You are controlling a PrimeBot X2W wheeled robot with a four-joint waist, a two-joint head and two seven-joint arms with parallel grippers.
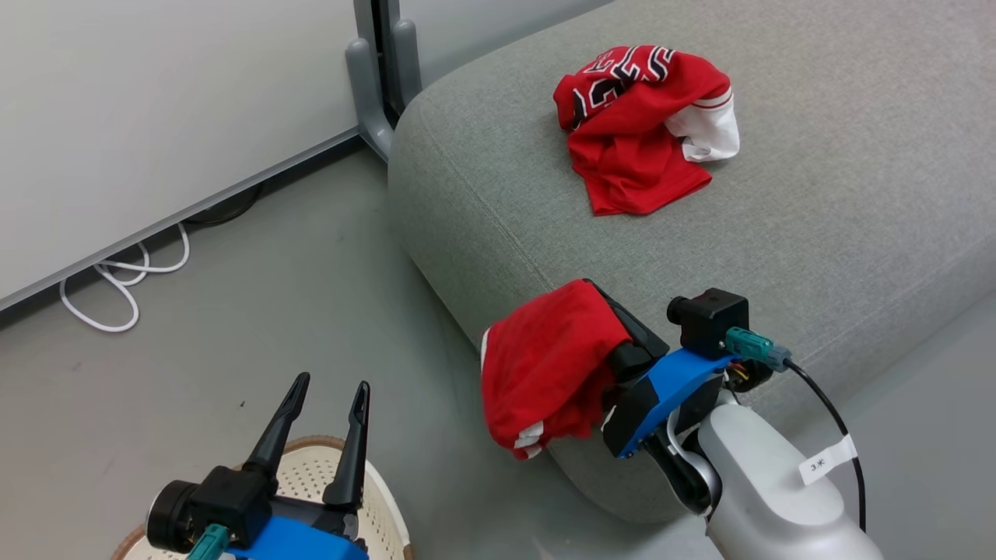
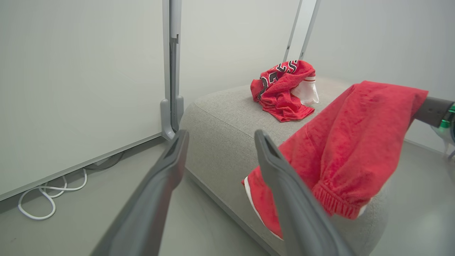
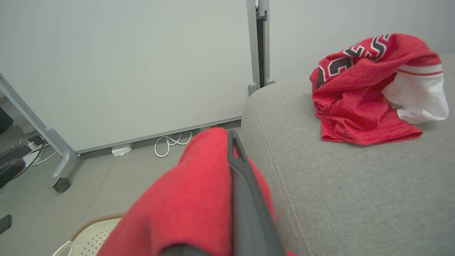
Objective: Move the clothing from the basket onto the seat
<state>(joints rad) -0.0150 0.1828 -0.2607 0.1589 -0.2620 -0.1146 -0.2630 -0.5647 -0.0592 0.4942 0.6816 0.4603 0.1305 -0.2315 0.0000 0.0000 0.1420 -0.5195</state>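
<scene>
Jaws clenched, our right gripper [image 3: 233, 140] holds a red garment [image 1: 545, 358] at the seat's [image 1: 817, 218] near corner to drop it; left gripper's [image 1: 333, 383] jaws are released.

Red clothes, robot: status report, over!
Left gripper open, empty. Right gripper shut on red garment, at seat edge. Lettered garment lies on seat. Nothing blocking.
</scene>
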